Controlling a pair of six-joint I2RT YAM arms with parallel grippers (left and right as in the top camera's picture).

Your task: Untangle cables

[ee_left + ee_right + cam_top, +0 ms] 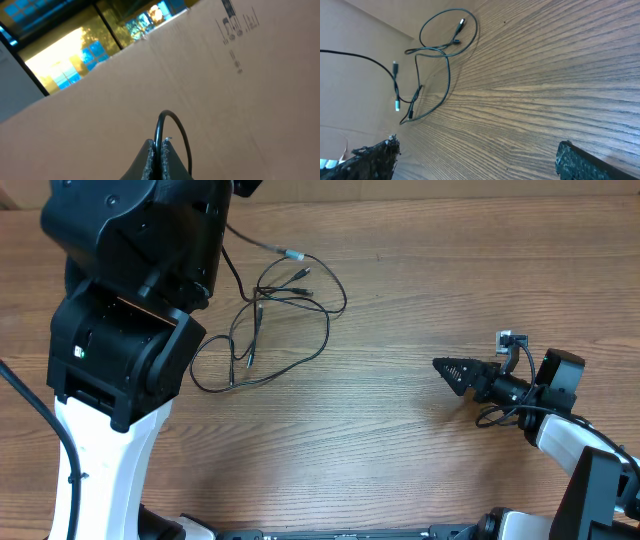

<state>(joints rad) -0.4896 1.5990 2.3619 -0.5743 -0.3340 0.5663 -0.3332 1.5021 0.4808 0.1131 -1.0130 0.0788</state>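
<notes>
The cables [258,315] lie as a loose tangle of thin black cords with small plug ends on the wooden table, left of centre. They also show in the right wrist view [448,70]. One strand [262,242] rises from the tangle toward my left arm. My left gripper [159,142] is shut on a black cable loop [172,117], held up in front of a cardboard wall. In the overhead view this gripper is out of frame. My right gripper [447,368] is open and empty [477,145], low over the table, well right of the tangle and pointing toward it.
The wooden table [400,280] stretches between the tangle and my right gripper. My left arm's bulky black and white body [120,330] covers the table's left side. A brown cardboard wall [225,100] stands behind the table, with bright windows above it.
</notes>
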